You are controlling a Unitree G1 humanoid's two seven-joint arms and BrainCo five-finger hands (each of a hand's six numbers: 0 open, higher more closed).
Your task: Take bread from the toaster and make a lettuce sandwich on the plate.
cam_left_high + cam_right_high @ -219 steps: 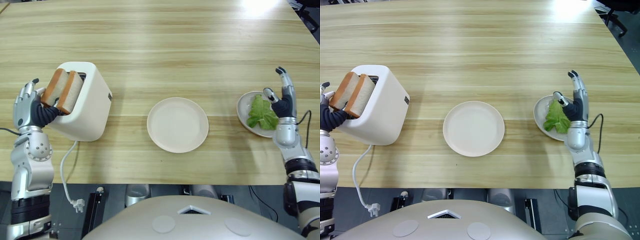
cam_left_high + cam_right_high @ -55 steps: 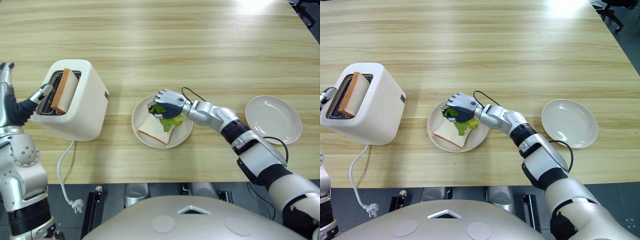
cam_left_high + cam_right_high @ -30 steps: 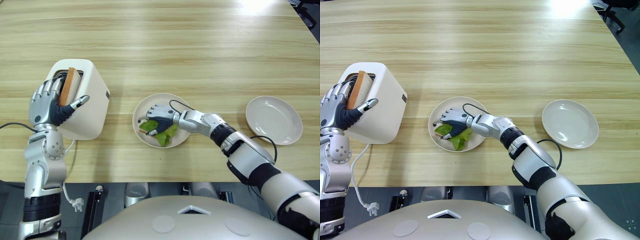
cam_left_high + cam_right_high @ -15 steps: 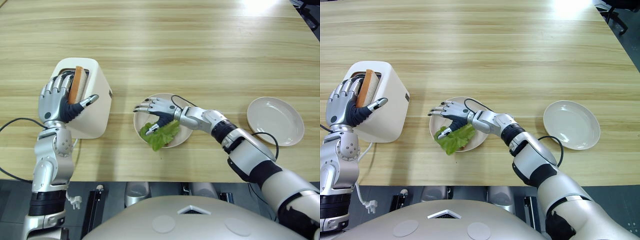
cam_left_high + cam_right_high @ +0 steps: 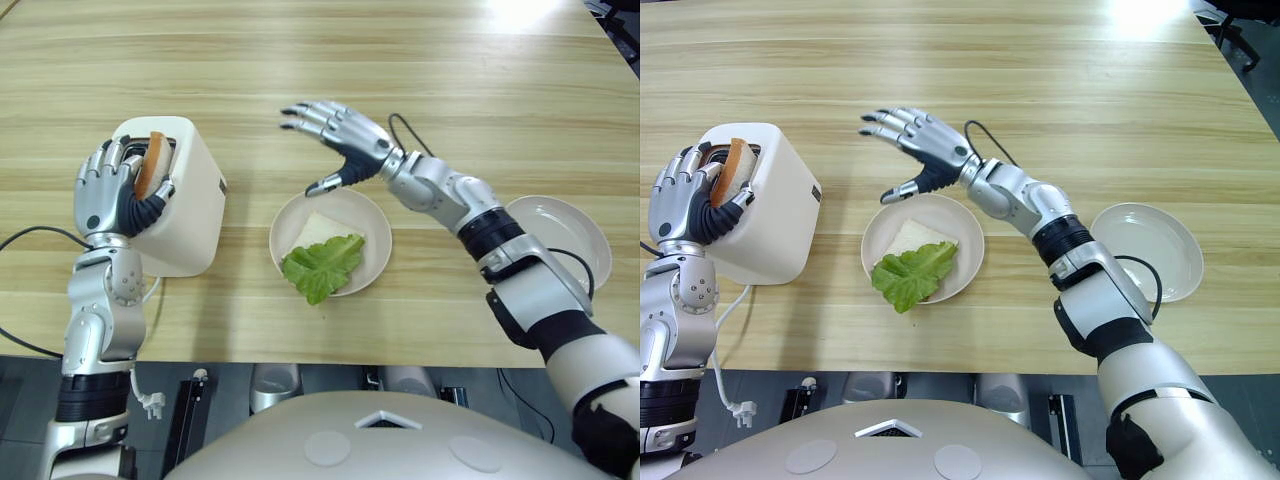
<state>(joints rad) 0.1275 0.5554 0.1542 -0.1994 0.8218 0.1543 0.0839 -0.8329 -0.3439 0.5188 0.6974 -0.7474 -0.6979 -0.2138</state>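
At the left of the frame, the left hand (image 5: 105, 195) was clamped round a browned slice of bread (image 5: 150, 160) standing in the white box-shaped toaster (image 5: 190, 215). At centre frame, a round cream plate (image 5: 375, 215) held a white bread slice (image 5: 318, 228), with a green lettuce leaf (image 5: 320, 265) overhanging its lower rim. Above the plate hovered the right hand (image 5: 345, 135), fingers spread wide and holding nothing. Open light wooden table (image 5: 300, 60) stretched across the upper frame, and a small pale dish (image 5: 560, 245) sat near the right edge.

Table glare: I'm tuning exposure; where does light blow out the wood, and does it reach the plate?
Left eye view: a bright patch washes out the table at its far right edge. Right eye view: same patch, clear of the plate; bread and lettuce evenly lit.
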